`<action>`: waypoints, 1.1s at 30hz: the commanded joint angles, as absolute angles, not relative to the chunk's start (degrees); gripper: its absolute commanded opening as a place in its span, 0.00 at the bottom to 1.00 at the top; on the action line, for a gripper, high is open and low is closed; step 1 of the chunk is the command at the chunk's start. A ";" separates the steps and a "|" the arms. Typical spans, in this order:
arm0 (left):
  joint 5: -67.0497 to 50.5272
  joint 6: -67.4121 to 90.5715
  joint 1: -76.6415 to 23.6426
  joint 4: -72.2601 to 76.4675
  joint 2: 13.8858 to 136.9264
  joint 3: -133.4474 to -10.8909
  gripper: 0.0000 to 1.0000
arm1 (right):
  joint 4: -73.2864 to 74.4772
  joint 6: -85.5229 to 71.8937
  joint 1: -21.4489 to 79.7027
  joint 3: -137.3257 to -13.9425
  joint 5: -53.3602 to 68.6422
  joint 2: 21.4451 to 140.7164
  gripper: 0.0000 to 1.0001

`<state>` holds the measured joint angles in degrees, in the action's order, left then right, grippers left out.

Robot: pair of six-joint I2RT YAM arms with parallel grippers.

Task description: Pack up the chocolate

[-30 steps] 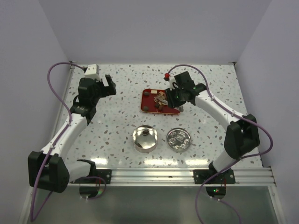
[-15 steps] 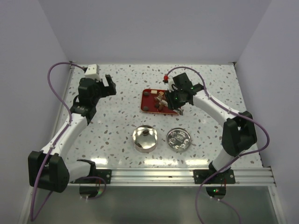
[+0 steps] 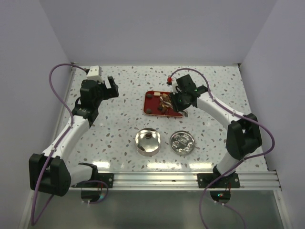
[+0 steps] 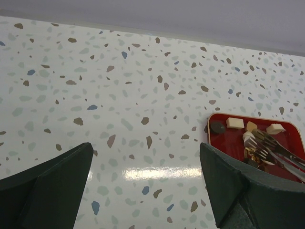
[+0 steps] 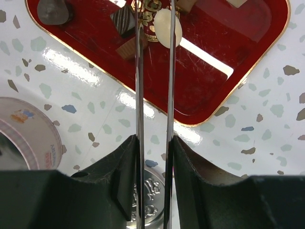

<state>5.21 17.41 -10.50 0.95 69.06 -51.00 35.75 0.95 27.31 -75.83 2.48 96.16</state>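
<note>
The chocolate [image 5: 125, 20] lies as small loose pieces on the red tray [image 5: 224, 95] at the far middle of the counter [image 3: 119, 119]: a dark round one in a corner, a dark square, a mid-brown block and a cream oval bunched near the middle, and more cream bits along the far side. One dark piece looks to be already in the round tin [image 3: 147, 141].

The right pincer [image 5: 153, 152] is clamped on a pair of metal tongs [image 5: 139, 76], their two blades pressed partway together and reaching over the bunched pieces. Whether the tips hold anything I cannot tell. The left pincer [image 4: 143, 191] stands wide apart with nothing in it, off to the left above bare counter.

Each piece is likely light, rigid and smooth, so it could skid on the glossy tray or pop out sideways, and too hard a squeeze may mark or crack it. The flat opposite sides of the square and block pieces look the safest to grip. The oval is best taken across its narrow width.

The tray's raised rim must be cleared on the way out, then the tin's wall. Open counter lies between tray and tin, and the lid [image 3: 182, 142] sits just beside the tin on its right.
</note>
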 commanded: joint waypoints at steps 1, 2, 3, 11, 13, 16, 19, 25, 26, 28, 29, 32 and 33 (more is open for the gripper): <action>4.75 17.58 -10.20 1.85 69.17 -51.86 1.00 | 33.31 1.32 27.07 -76.38 2.99 96.76 0.36; 4.75 17.58 -10.20 1.76 69.08 -51.94 1.00 | 32.88 1.32 27.07 -76.46 3.08 97.03 0.36; 4.83 17.58 -10.20 1.76 69.08 -51.94 1.00 | 32.70 1.23 27.07 -76.38 3.08 97.21 0.35; 5.01 17.40 -10.20 1.41 68.64 -52.12 1.00 | 31.46 1.06 27.07 -76.64 3.25 97.30 0.24; 5.10 17.40 -10.20 1.32 68.38 -52.03 1.00 | 31.38 0.79 27.07 -76.29 4.04 95.11 0.22; 5.19 17.40 -10.20 1.41 68.29 -51.86 1.00 | 32.08 0.44 27.16 -75.76 5.53 91.43 0.21; 5.01 17.66 -10.20 1.49 68.29 -51.77 1.00 | 32.78 0.44 27.77 -74.80 7.20 87.91 0.20; 4.75 17.67 -10.20 1.49 68.12 -51.86 1.00 | 35.59 -1.67 28.65 -72.78 8.70 83.15 0.19; 4.75 17.67 -10.20 1.49 67.94 -51.86 1.00 | 35.94 -1.76 28.91 -72.60 9.57 81.75 0.19; 4.83 17.58 -10.20 1.32 67.94 -51.86 1.00 | 36.91 -2.02 29.09 -72.34 10.72 80.08 0.19; 4.83 17.58 -10.20 1.32 67.94 -51.86 1.00 | 38.05 -2.37 29.27 -72.25 12.55 78.50 0.19; 4.83 17.58 -10.20 1.32 67.76 -51.86 1.00 | 40.60 -2.81 30.40 -71.98 14.67 76.12 0.20; 4.83 17.58 -10.20 1.32 67.85 -51.86 1.00 | 41.21 -3.07 30.76 -71.72 15.37 74.55 0.19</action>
<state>5.19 17.41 -10.50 0.93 69.10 -51.00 38.28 -1.72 29.56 -72.05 10.92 78.85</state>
